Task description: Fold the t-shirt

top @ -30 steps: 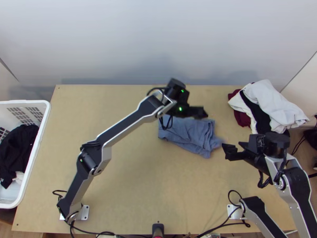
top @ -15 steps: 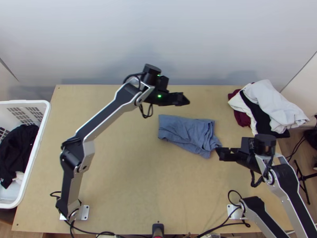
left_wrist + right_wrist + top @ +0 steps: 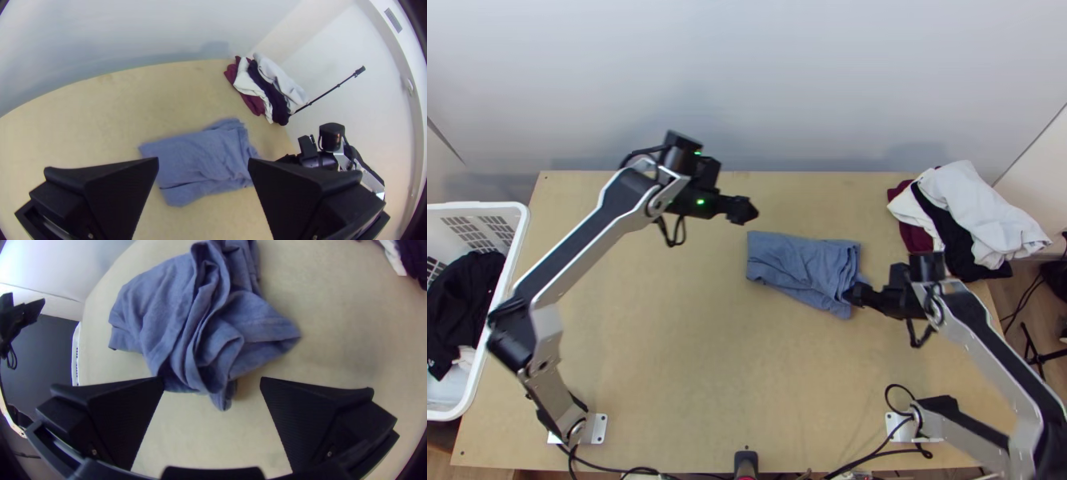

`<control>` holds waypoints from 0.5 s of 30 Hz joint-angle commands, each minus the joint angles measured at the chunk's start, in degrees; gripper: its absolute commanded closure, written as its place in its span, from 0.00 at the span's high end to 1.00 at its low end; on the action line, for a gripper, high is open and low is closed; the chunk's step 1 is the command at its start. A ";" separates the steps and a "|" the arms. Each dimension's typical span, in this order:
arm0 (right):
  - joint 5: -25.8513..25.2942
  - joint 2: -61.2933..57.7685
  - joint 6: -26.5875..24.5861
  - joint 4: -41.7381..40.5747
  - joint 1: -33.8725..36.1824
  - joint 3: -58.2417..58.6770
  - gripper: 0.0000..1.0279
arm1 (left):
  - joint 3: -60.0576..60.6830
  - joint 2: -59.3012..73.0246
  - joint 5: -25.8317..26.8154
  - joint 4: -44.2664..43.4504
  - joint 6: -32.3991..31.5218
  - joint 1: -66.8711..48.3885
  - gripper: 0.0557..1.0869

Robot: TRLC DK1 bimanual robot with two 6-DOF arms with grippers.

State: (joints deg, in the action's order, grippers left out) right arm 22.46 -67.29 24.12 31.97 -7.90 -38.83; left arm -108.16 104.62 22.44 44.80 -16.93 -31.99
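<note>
While the left gripper point(image 3: 745, 211) and right gripper point(image 3: 857, 294) gape wide, the latter crowds the blue t-shirt point(image 3: 795, 264) on its right, between it and the clothes pile point(image 3: 967, 210).

One camera looks steeply down from high over the near edge of the table point(image 3: 667, 360) — it sees the most. The left wrist one looks across at the wall point(image 3: 133, 31), from a middling way off. The right wrist one is closest — it looks down past the blue shirt point(image 3: 164, 306) toward the basket point(image 3: 75, 360). All three share the shirt and some piled clothes point(image 3: 951, 212).
</note>
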 commanded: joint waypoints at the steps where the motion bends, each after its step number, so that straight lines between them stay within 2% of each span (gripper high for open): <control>1: 2.24 -15.68 3.04 -6.48 -0.27 -4.50 0.96 | 7.52 -8.64 -3.28 0.56 1.37 3.34 0.95; 12: 1.98 -28.60 3.30 -8.32 -5.81 -18.65 0.96 | 16.49 -16.55 -3.54 0.38 1.99 8.96 0.95; 13: 1.62 -29.13 3.04 -8.32 -6.25 -19.53 0.92 | 16.58 -16.55 -3.54 0.29 1.72 9.14 0.95; 15: 1.01 -29.48 1.98 -8.32 -7.39 -20.85 0.74 | 16.66 -16.46 -3.54 0.20 1.37 9.14 0.95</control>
State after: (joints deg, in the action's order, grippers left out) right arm 24.40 -91.42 27.40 24.38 -11.94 -53.60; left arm -94.37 90.50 19.16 45.28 -15.14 -24.77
